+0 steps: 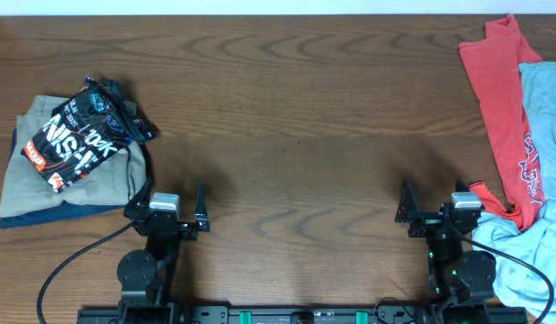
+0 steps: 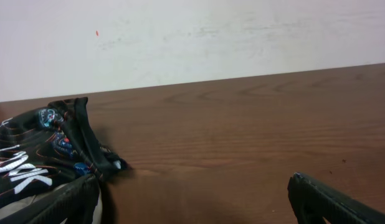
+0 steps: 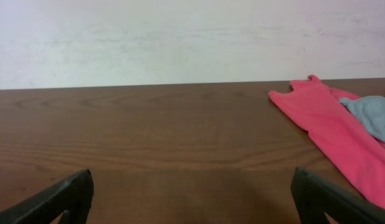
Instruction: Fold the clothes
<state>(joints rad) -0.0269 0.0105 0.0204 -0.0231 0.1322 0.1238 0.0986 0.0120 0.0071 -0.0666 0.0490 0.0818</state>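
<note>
The pale blue-grey T-shirt (image 1: 546, 162) lies crumpled at the table's right edge, partly over a red T-shirt (image 1: 503, 99). A corner of it shows in the right wrist view (image 3: 373, 118). My right gripper (image 1: 438, 202) is open and empty, raised over the table near the front, just left of the shirt pile. My left gripper (image 1: 170, 203) is open and empty near the front left. In the wrist views the left fingers (image 2: 192, 202) and right fingers (image 3: 192, 199) stand wide apart over bare wood.
A black shirt with white and orange print (image 1: 80, 135) lies on a stack of folded clothes (image 1: 71, 193) at the left, also in the left wrist view (image 2: 43, 155). The red T-shirt shows in the right wrist view (image 3: 329, 130). A white wall is behind the table.
</note>
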